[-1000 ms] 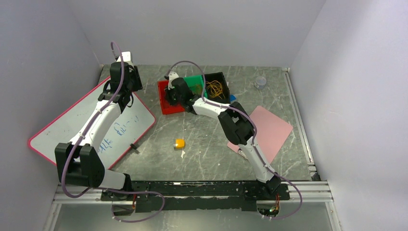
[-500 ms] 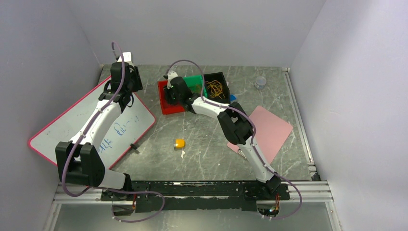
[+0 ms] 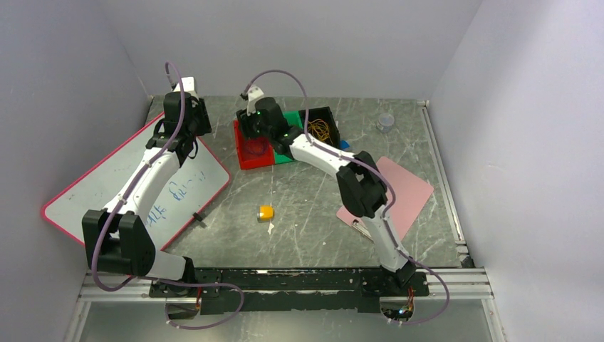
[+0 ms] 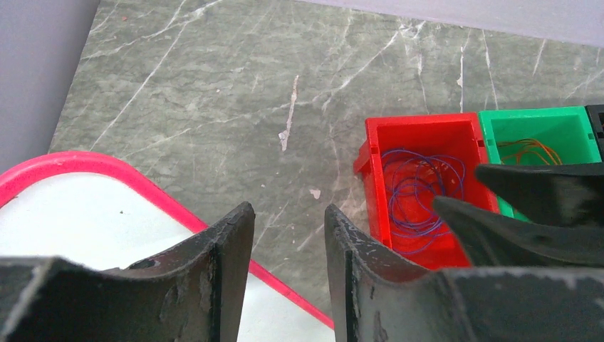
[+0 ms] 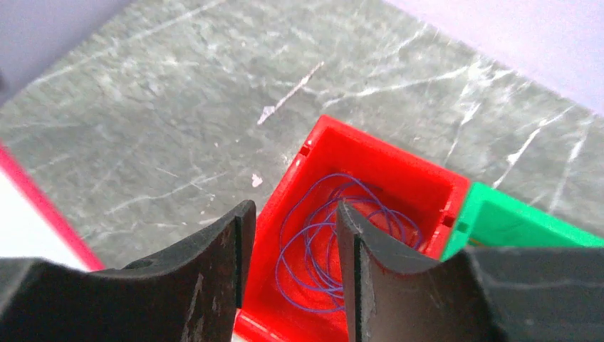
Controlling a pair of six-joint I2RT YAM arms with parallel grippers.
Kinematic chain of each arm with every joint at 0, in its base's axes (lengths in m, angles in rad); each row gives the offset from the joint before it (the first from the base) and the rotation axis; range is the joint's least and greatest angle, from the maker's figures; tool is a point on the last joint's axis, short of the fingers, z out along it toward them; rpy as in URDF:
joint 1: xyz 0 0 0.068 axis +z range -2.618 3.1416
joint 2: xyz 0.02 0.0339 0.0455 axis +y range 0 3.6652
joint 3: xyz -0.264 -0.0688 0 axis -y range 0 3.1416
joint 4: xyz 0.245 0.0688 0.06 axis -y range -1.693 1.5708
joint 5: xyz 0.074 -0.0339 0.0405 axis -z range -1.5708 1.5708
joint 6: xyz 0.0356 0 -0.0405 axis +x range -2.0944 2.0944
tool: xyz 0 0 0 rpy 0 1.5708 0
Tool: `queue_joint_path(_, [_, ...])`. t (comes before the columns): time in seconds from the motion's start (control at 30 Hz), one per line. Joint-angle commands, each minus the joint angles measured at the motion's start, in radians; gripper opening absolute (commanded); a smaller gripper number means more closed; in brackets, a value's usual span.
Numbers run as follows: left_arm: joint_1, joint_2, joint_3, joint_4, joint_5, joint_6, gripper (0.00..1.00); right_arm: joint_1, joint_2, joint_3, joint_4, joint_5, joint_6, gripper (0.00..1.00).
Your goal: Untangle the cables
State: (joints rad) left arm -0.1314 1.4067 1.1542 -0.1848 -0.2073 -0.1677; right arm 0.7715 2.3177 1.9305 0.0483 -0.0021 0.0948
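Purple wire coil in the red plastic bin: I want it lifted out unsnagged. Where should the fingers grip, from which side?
I'd pinch the thin purple wire coil where its loops cross near the middle, straight down through the open top: it lies flat inside the red plastic bin, walled on every side.

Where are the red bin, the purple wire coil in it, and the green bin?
red bin [image 5: 399, 171], right wrist view, inner face of its far wall.
purple wire coil [image 5: 313, 246], right wrist view, loops in the coil's left half.
green bin [image 4: 530, 122], left wrist view, inner far wall.
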Motion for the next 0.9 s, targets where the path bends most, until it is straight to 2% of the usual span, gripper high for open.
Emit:
queue_joint_path(0.0, [0.009, -0.012, 0.014, 0.014, -0.009, 0.007, 0.47, -0.004, -0.134, -0.074, 0.061, 0.035, -0.035, 0.5])
queue_joint_path(0.17, [0.009, -0.038, -0.001, 0.035, 0.012, 0.006, 0.47, -0.005, -0.281, -0.254, 0.142, 0.101, -0.069, 0.53])
queue_joint_path(0.37, [0.008, -0.11, -0.041, 0.073, 0.015, -0.01, 0.49, -0.004, -0.594, -0.647, 0.316, 0.254, -0.074, 0.57])
queue_joint_path(0.5, [-0.016, -0.158, -0.056, 0.084, 0.041, -0.028, 0.52, -0.01, -0.803, -0.853, 0.274, 0.361, -0.021, 0.63])
queue_joint_path(0.7, [-0.054, -0.239, -0.076, 0.035, 0.131, -0.091, 0.54, -0.02, -1.114, -1.089, 0.093, 0.498, 0.056, 0.81])
queue_joint_path(0.77, [-0.056, -0.292, -0.102, 0.017, 0.138, -0.115, 0.56, -0.02, -1.207, -1.141, 0.023, 0.567, 0.088, 0.98])
queue_joint_path(0.87, [-0.056, -0.368, -0.159, -0.016, 0.144, -0.141, 0.59, -0.017, -1.355, -1.24, -0.042, 0.636, 0.144, 1.0])
